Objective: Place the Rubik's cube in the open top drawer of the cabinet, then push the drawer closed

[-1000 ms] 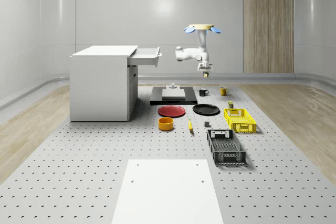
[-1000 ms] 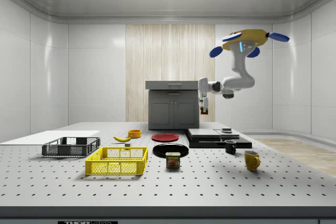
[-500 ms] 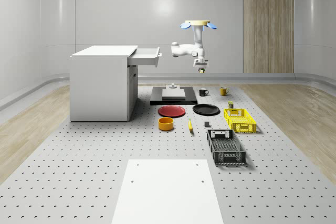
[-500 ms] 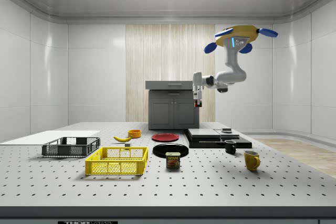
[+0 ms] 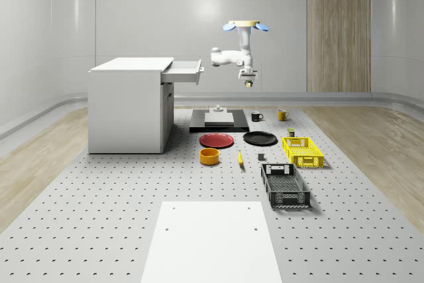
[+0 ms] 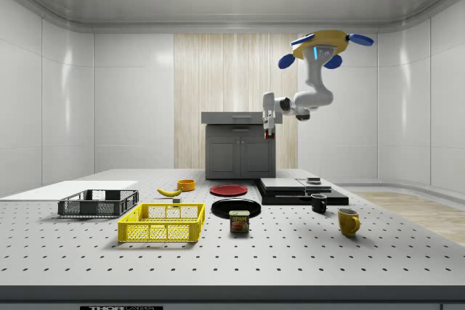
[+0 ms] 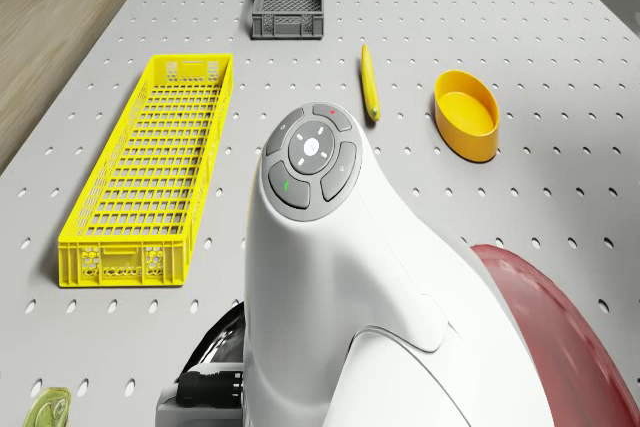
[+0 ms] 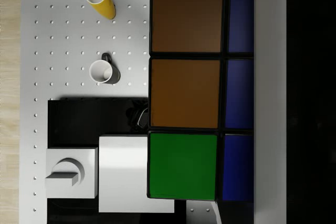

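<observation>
Carrying the Rubik's cube (image 5: pixel 248 84) through the air, the drone (image 5: pixel 244 26) in the whole-scene view hovers above the far part of the tabletop (image 5: pixel 132 230), over the black platform (image 5: pixel 218 120), and it has drifted toward the cabinet (image 5: pixel 126 107) over the last second, so its gripper (image 5: pixel 248 83) now hangs nearer the open top drawer (image 5: pixel 184 71) but still beside it, not above it. In the side view the drone (image 6: pixel 325 40) has likewise climbed a little and closed on the cabinet (image 6: pixel 238 147), the gripper (image 6: pixel 268 130) level with the cabinet's top. In the drone view the arm (image 7: pixel 350 277) stretches over the red plate (image 7: pixel 545 317). In the wrist view the fingers (image 8: pixel 270 98) stay clamped on the cube (image 8: pixel 184 93); the drop-off looks close.
</observation>
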